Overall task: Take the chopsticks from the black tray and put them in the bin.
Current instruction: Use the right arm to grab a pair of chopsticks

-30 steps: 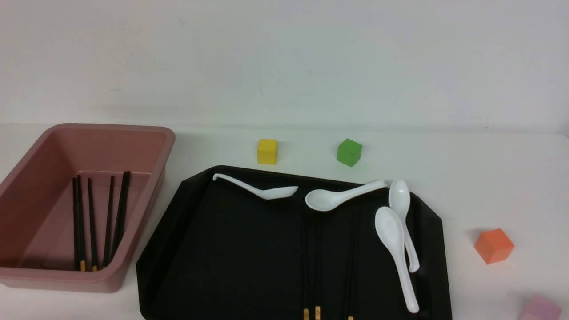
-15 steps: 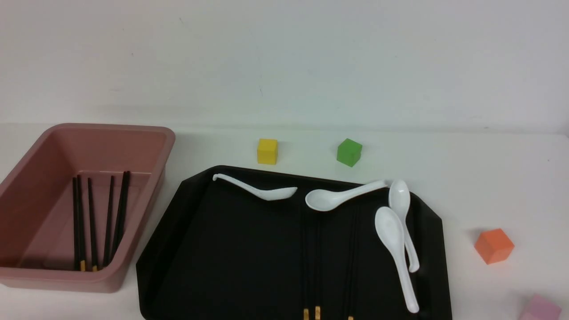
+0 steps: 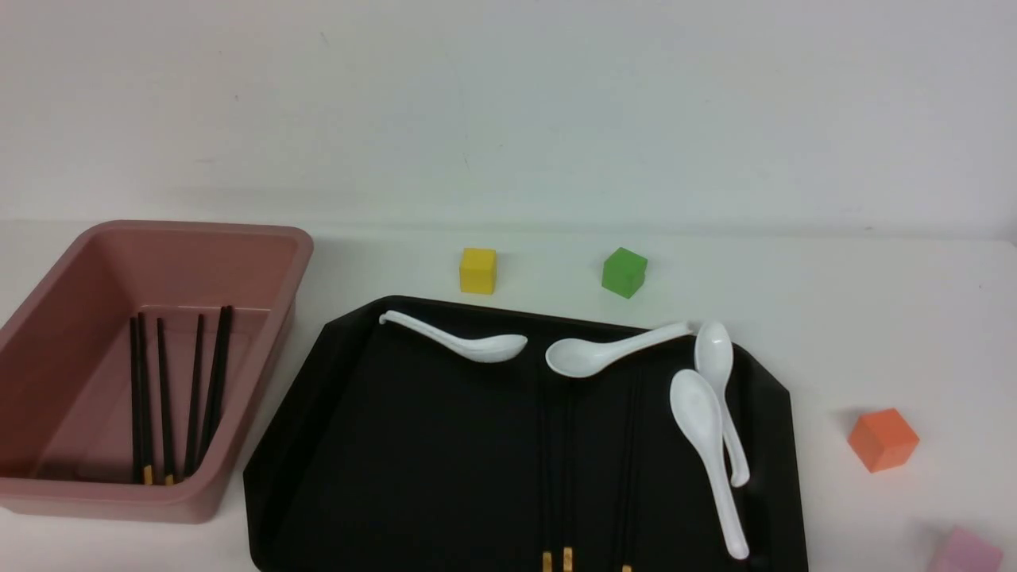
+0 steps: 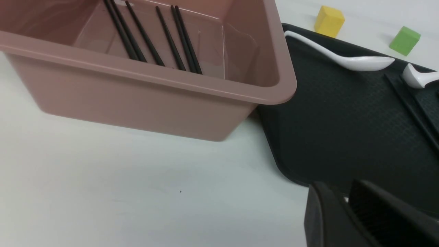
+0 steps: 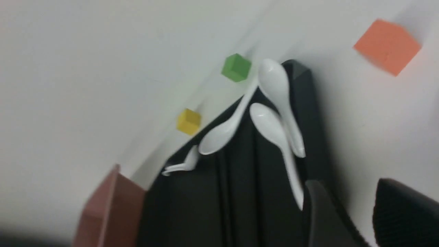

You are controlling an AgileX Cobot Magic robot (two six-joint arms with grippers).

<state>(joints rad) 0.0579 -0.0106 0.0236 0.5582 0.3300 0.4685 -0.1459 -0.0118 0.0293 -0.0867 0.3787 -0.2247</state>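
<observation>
The black tray (image 3: 413,445) lies in the middle of the front view. Three black chopsticks (image 3: 558,469) with gold ends lie side by side on its near middle, hard to see against it. The pink bin (image 3: 262,232) stands to its left with several chopsticks (image 3: 167,397) inside, also seen in the left wrist view (image 4: 164,41). Neither gripper shows in the front view. My left gripper (image 4: 346,195) is slightly open and empty above the tray's near left corner (image 4: 295,171). My right gripper (image 5: 348,185) is open and empty over the tray's right rim (image 5: 315,113).
Several white spoons (image 3: 469,343) (image 3: 604,353) (image 3: 707,453) lie along the tray's far and right side, one partly over the chopsticks' far ends. A yellow cube (image 3: 477,270) and green cube (image 3: 624,272) sit behind the tray. An orange cube (image 3: 882,438) and pink cube (image 3: 965,550) sit at its right.
The leftmost spoon has rolled from its side to bowl-up and shifted slightly left. Nothing else has moved.
</observation>
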